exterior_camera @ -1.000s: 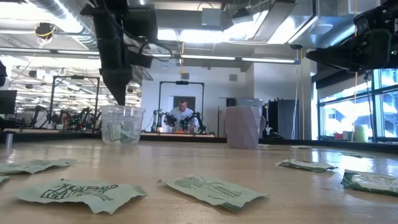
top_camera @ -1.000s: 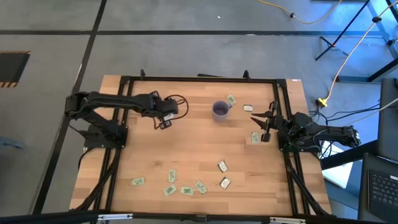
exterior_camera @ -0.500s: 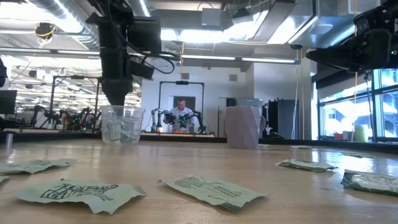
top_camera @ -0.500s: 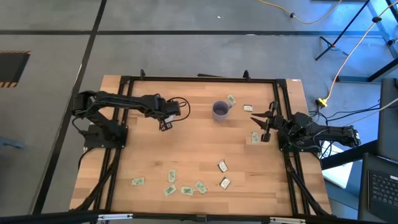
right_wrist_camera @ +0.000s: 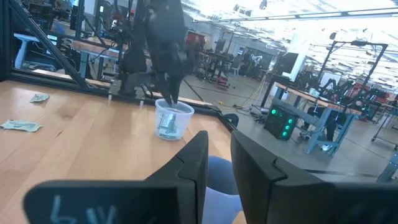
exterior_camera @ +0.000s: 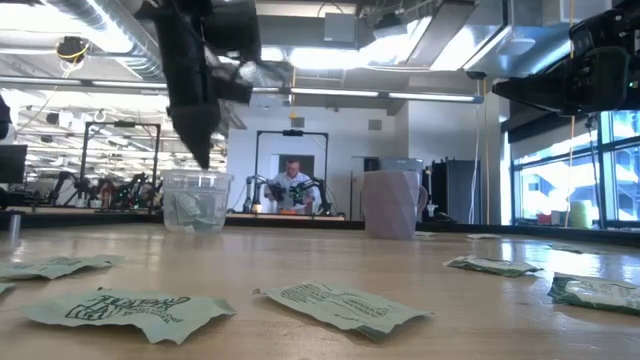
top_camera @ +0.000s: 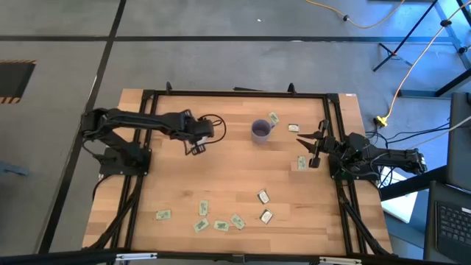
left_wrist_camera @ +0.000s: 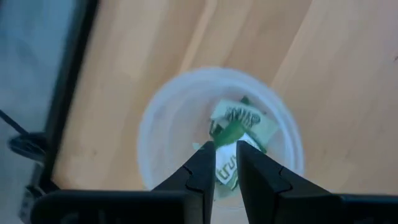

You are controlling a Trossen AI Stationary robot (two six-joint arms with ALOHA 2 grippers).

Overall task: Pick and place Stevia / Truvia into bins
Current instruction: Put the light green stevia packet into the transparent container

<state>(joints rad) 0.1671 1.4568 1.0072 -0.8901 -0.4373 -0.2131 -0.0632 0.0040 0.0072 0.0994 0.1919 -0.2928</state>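
The clear cup [top_camera: 215, 125] stands at the far left of the table, with green-and-white packets [left_wrist_camera: 245, 121] inside it. My left gripper [left_wrist_camera: 227, 146] hangs tilted just above the cup [exterior_camera: 195, 200], points down into it, is open by a narrow gap and holds nothing. The purple-grey mug [top_camera: 260, 130] stands upright right of the cup. Several packets [top_camera: 219, 224] lie flat near the near edge. My right gripper [top_camera: 315, 158] waits at the right side, open by a narrow gap and empty, beside a packet [top_camera: 301, 163].
Two packets [top_camera: 274, 117] lie just right of the mug, and two more [top_camera: 263, 196] lie right of centre. Black frame rails [top_camera: 147, 147] run along the table's sides. Bare wood lies between the cups and the near packets. A person [exterior_camera: 293, 185] sits in the room beyond.
My left gripper has stayed over the clear cup and begun to open. It now stands tipped instead of upright. The packets in the cup have shifted, and those on the table have stayed where they were.
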